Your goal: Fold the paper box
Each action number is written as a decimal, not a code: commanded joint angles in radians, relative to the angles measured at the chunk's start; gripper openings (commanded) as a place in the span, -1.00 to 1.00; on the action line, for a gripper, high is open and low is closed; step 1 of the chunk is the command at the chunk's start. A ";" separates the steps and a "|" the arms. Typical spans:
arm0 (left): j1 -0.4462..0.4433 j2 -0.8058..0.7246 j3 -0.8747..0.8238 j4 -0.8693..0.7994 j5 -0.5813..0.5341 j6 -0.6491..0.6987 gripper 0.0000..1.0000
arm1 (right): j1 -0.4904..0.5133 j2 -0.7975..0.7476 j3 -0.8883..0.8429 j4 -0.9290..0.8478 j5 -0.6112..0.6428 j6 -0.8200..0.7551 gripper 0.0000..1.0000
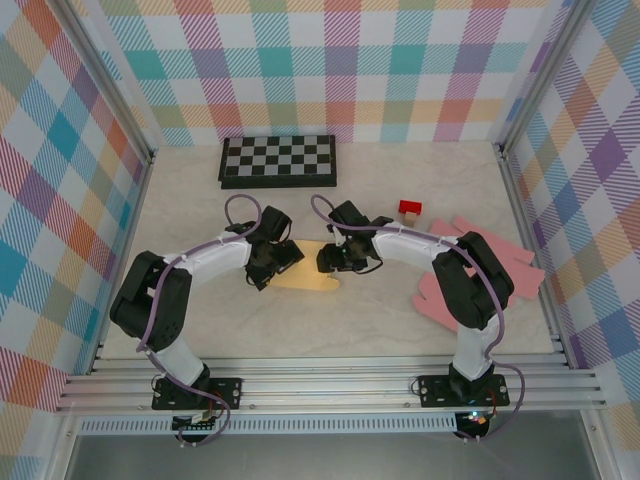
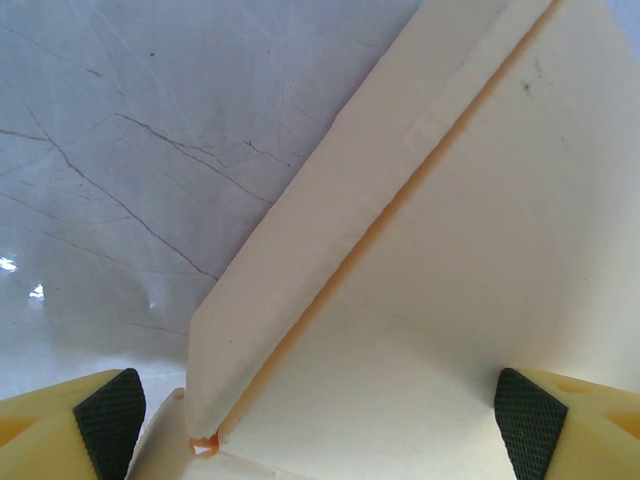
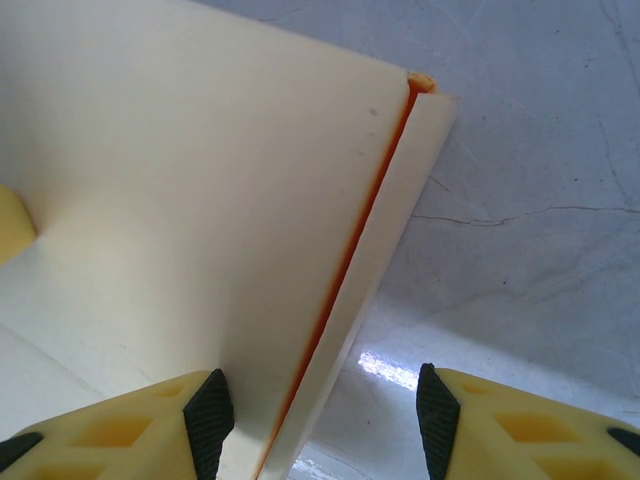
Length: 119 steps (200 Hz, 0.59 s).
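Left gripper (image 2: 320, 415): spread wide, holding nothing; its black pads (image 2: 110, 412) straddle a corner of the box, at the box's 9 o'clock.
Chessboard (image 1: 278, 161): black and white, at 12 o'clock from the box, well apart.
Box (image 1: 305, 278): cream, lying flat at the middle of the table (image 1: 400, 330), between the two grippers; orange shows along its creases.
Right gripper (image 3: 325, 420): about half spread, gripping nothing; a narrow flap's edge lies between its pads, one pad over the panel, the other over bare table; at the box's 3 o'clock.
Red block (image 1: 410, 208): 2 o'clock from the box.
Pink sheets (image 1: 520, 265): 3 o'clock, partly under the right arm.
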 commanded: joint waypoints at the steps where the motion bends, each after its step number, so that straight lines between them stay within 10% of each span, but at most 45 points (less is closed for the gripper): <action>1: -0.019 0.023 0.019 -0.017 -0.027 -0.007 0.85 | -0.007 0.034 -0.023 -0.035 0.032 -0.018 0.11; 119: -0.019 0.049 0.007 -0.021 -0.081 0.013 0.85 | -0.037 -0.176 -0.001 -0.113 0.057 -0.013 0.15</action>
